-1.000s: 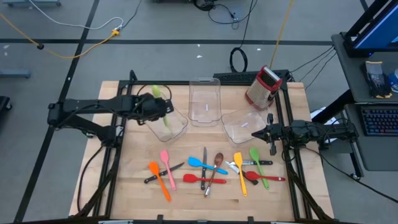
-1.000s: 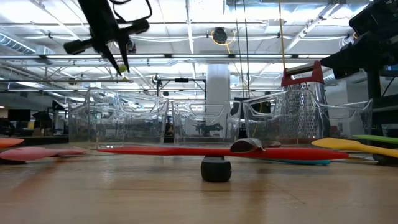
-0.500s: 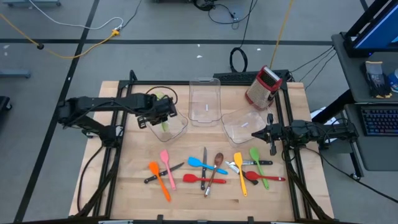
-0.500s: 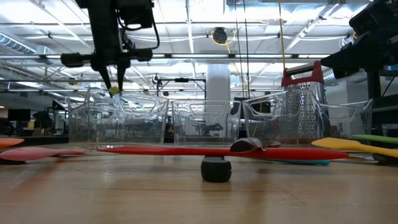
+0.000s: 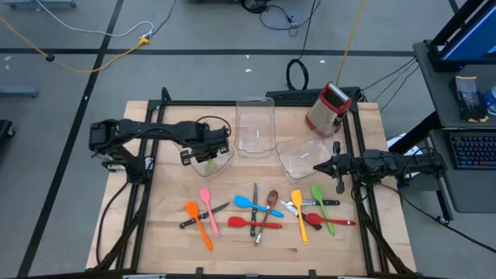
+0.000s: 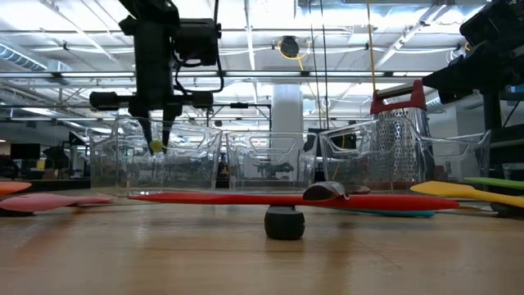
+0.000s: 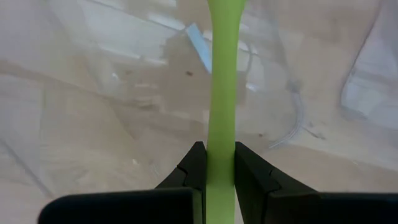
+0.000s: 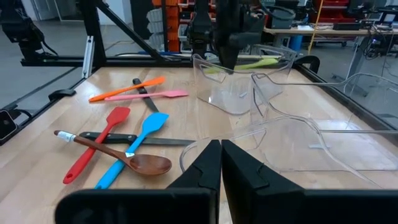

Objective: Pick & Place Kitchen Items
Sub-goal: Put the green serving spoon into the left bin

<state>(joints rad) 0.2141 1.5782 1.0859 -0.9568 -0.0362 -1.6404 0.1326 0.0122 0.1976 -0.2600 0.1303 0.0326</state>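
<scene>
1. Placing step: the left gripper (image 7: 214,163) hangs over the clear bin (image 5: 225,160) nearest the tabletop's left edge, clamped on a light-green utensil (image 7: 222,81).
2. The utensil's long axis runs nearly level over the bin — its head is in sight in the right wrist view.
3. Next, probably: lower, then release.
4. The right gripper (image 8: 221,163) waits near the right edge, fingers together, empty.

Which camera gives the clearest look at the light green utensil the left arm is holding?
The left wrist view: the light green utensil fills the frame, pinched between the left gripper fingers over a clear bin. The high view shows only a green sliver; the low view just its tip; the right wrist view glimpses it far off.
</scene>
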